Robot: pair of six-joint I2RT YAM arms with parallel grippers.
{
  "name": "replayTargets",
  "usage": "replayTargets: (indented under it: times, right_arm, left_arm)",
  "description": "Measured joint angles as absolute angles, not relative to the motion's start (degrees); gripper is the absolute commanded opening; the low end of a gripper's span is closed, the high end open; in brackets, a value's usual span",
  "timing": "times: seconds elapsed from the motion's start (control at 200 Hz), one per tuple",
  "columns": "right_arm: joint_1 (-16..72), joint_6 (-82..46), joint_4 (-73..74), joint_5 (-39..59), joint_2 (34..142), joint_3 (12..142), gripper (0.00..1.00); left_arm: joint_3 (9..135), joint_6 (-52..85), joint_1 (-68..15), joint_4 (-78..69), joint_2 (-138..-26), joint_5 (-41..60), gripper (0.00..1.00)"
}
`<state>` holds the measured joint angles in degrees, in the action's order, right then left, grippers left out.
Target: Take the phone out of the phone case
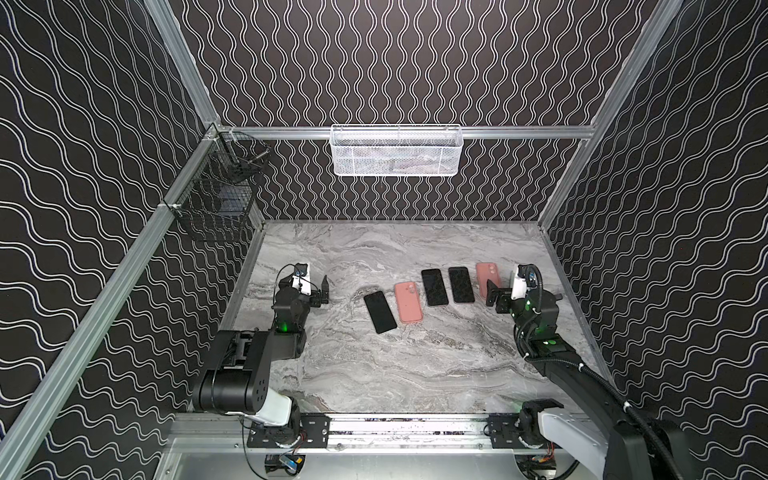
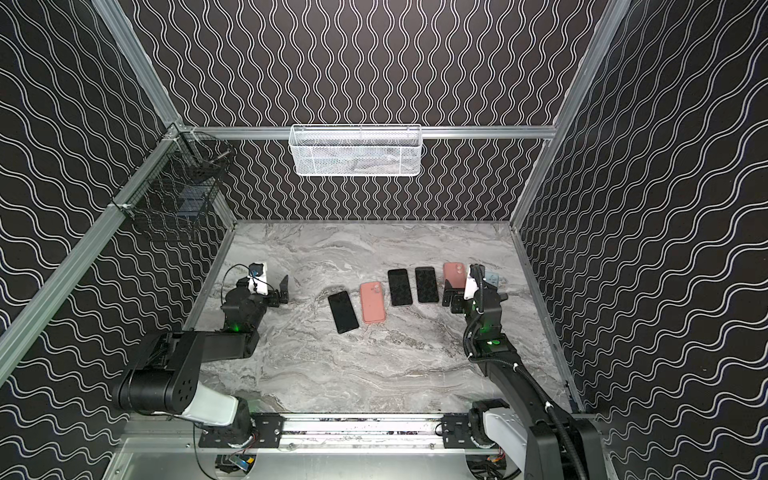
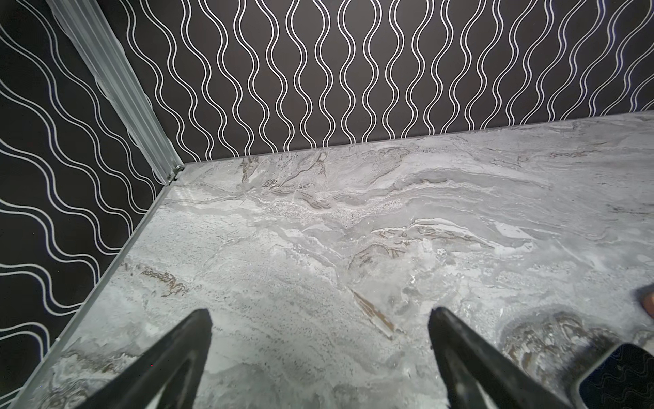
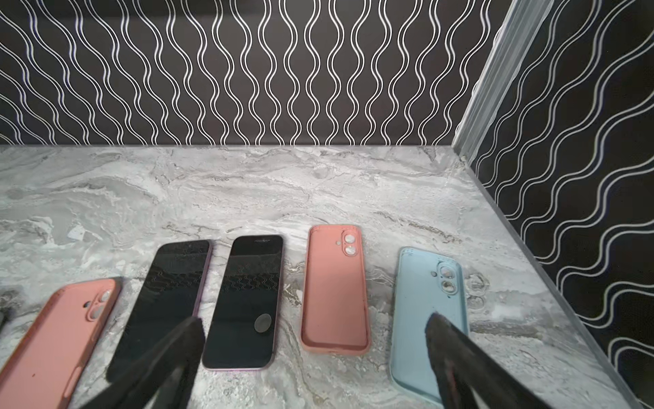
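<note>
phone case (image 4: pixel 334 290) hollow side up, phone (image 4: pixel 244 301) beside it, left gripper (image 3: pixel 320 313) and right gripper (image 4: pixel 315 318) wide open, empty

Black walls (image 1: pixel 395 62) patterned with white wavy lines close in the far, left and right sides, framed by aluminium rails (image 1: pixel 519 132). The floor is a grey marble-look tabletop (image 1: pixel 395 374), evenly lit. A white mesh basket (image 1: pixel 397 151) hangs from the far rail, and a black wire basket (image 1: pixel 220 199) hangs in the far left corner. A metal track (image 1: pixel 407 428) runs along the near edge.
</note>
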<state>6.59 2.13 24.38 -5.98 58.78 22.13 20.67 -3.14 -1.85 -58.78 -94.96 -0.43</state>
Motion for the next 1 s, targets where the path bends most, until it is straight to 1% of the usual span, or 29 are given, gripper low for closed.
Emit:
replayTargets:
  times: [0.155,0.285,0.466,0.551,0.641,1.001]
  right_arm:
    - [5.0,3.5,32.6,-5.0,64.5,18.8,0.99]
    - [1.5,3.9,43.4,-3.0,71.7,14.9,0.99]
    - [-5.5,2.3,58.7,5.9,83.4,12.4,1.0]
    - [-6.5,1.7,64.1,8.4,87.5,11.6,1.0]
    - [-7.1,0.8,65.0,10.2,87.7,12.2,1.0]
    - [-7.5,0.6,66.6,11.2,88.3,14.2,1.0]
  left_arm:
    - [20.7,-3.2,-1.8,-58.7,-95.0,-0.4,0.99]
    - [20.7,-3.2,-1.8,-58.5,-95.0,-0.4,0.99]
    - [20.7,-3.3,-1.8,-58.5,-95.0,-0.4,0.99]
    - [20.7,-3.3,-1.8,-58.4,-95.0,-0.4,0.99]
    - [20.7,-3.3,-1.8,-58.4,-95.0,-0.4,0.99]
    - [20.7,-3.3,-1.8,-58.4,-95.0,-0.4,0.99]
